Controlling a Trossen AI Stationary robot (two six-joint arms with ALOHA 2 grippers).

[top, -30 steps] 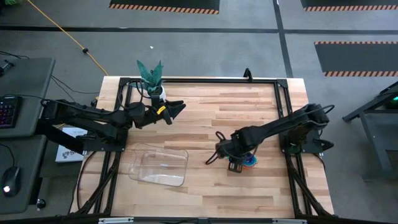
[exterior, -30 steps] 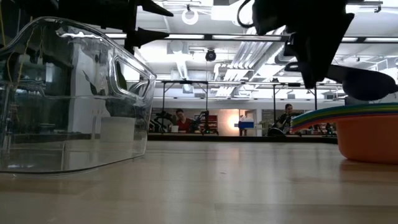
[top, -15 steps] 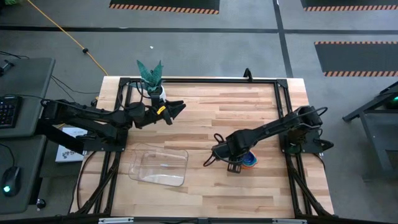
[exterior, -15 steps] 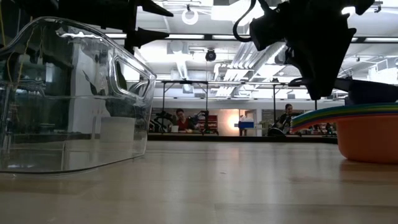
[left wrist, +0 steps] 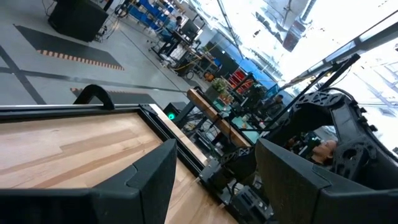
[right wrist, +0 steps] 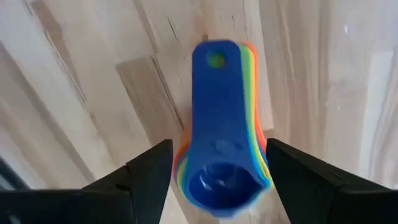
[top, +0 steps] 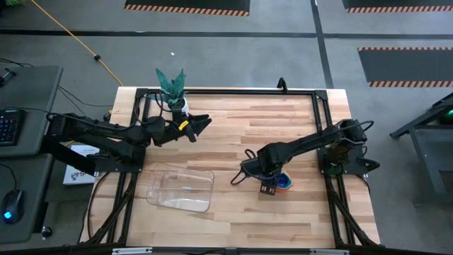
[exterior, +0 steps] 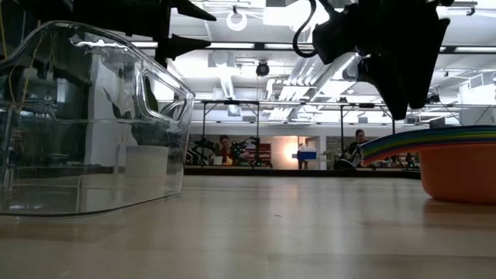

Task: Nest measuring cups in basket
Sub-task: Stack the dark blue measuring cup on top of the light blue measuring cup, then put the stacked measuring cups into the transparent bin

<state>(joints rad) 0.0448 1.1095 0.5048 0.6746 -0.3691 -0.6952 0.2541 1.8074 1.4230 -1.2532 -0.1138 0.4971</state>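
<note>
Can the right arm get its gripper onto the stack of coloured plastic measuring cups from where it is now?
Probably yes. The right gripper hangs open directly above the stack of coloured plastic measuring cups, fingers either side of the blue top cup, with nothing between them.

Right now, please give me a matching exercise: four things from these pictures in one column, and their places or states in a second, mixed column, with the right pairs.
Things:
1. clear rectangular plastic basket
2. nested stack of coloured plastic measuring cups
3. left gripper
4. right gripper

Places or states:
A. open, directly above the stack
B. empty, on the table's left half
C. open, raised near the potted green plant
D. on the wood, outside the basket

Pairs: 1-B, 2-D, 3-C, 4-A
</note>
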